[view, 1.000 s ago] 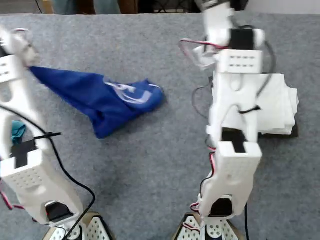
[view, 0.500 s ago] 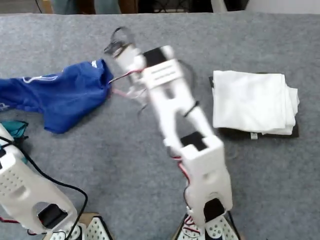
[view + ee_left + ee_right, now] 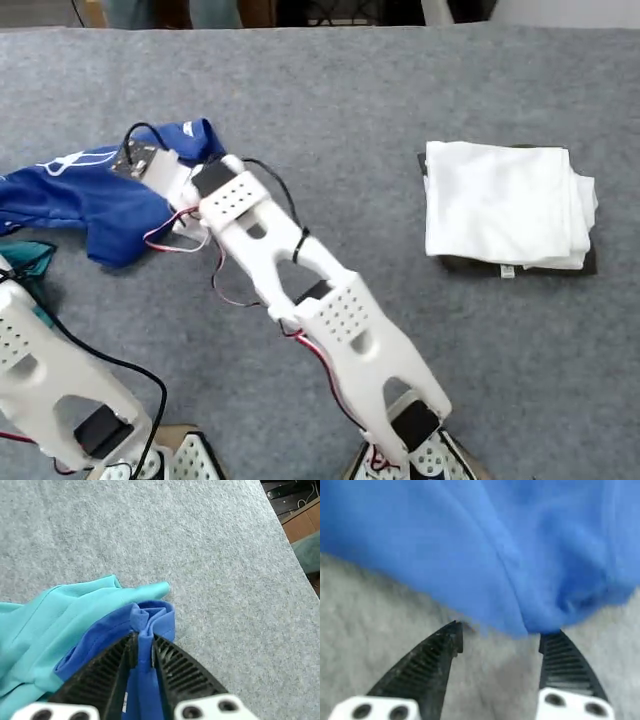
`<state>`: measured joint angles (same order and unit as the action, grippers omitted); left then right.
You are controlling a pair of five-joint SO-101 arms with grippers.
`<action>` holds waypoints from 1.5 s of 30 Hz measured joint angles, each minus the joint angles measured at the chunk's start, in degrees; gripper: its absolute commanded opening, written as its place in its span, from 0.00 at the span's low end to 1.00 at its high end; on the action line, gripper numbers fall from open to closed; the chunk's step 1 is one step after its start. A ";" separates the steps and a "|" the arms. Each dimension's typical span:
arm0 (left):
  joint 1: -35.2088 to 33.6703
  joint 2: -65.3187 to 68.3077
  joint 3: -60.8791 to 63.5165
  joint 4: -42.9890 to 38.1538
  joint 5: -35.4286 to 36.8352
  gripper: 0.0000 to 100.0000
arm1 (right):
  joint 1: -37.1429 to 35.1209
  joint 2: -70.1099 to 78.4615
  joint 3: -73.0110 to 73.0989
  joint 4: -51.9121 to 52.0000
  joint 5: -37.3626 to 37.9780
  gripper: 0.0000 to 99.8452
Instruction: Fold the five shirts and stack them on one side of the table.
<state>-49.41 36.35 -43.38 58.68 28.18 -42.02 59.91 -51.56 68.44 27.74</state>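
My left gripper pinches the blue shirt; my right gripper stands open at its edge. A teal shirt touches it.

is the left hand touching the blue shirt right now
Touching. The left wrist view shows the left hand shut on a bunched fold of the blue shirt, with the cloth pinched between its jaws.

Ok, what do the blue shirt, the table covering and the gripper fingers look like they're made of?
Blue shirt: thin, soft fabric, matte; it drapes and creases loosely. Table covering: grey felt or low-pile carpet, judging by its fuzzy, speckled surface. Fingers: black, probably hard plastic, with ridged inner faces.
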 measured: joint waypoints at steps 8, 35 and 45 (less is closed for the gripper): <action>0.00 0.00 -1.05 1.76 0.00 0.03 | -0.62 13.01 -20.57 2.90 0.18 0.04; 8.18 -0.09 -24.88 27.25 -0.18 0.03 | 23.91 -12.66 -18.55 32.35 19.96 0.01; 10.37 0.09 -23.21 27.25 -0.18 0.03 | 16.70 -28.40 19.96 15.65 23.03 0.15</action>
<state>-39.03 36.44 -66.59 85.93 28.00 -25.32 31.52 -31.60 84.09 50.77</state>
